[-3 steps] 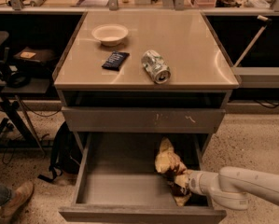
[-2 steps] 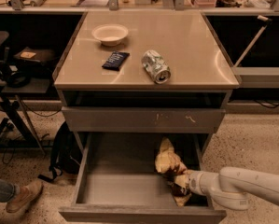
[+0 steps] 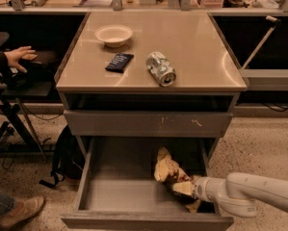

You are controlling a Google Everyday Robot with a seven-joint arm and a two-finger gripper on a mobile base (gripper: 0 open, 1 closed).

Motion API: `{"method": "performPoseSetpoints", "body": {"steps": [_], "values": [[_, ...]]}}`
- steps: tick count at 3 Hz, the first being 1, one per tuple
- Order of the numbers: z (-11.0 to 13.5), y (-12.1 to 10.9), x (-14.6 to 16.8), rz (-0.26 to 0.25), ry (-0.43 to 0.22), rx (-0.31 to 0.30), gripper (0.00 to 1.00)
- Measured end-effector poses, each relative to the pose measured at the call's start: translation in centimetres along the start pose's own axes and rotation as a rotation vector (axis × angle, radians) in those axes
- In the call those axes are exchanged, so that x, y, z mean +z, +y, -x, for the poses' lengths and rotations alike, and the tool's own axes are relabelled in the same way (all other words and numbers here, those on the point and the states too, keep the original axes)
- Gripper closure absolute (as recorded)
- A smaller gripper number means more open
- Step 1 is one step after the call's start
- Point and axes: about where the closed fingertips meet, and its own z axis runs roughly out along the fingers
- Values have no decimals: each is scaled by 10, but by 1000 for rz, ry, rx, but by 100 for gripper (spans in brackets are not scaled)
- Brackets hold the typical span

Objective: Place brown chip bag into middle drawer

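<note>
The brown chip bag (image 3: 168, 171) is a crinkled yellow-tan and dark foil bag. It lies at the right side of the open middle drawer (image 3: 110, 191), a wide shallow grey-brown box pulled out below the cabinet. My gripper (image 3: 188, 190) reaches in from the right on a white arm and sits against the bag's lower right end, inside the drawer. The fingers are hidden by the bag.
On the cabinet top (image 3: 201, 57) lie a white bowl (image 3: 113, 34), a small dark-blue packet (image 3: 119, 62) and a drink can (image 3: 161, 68) on its side. The shut drawer front (image 3: 148, 123) above has pale scratches. A person's hand (image 3: 18, 57) and shoe (image 3: 19, 211) are at left.
The arm has not visibly moved, but the gripper has opened and the chip bag has shifted. A person's hand has come into view at the left and the shoe has shifted.
</note>
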Motion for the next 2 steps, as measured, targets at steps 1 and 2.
{"method": "performPoseSetpoints", "body": {"steps": [1,2], "values": [[0,0,0,1,0,0,0],[0,0,0,1,0,0,0]]}}
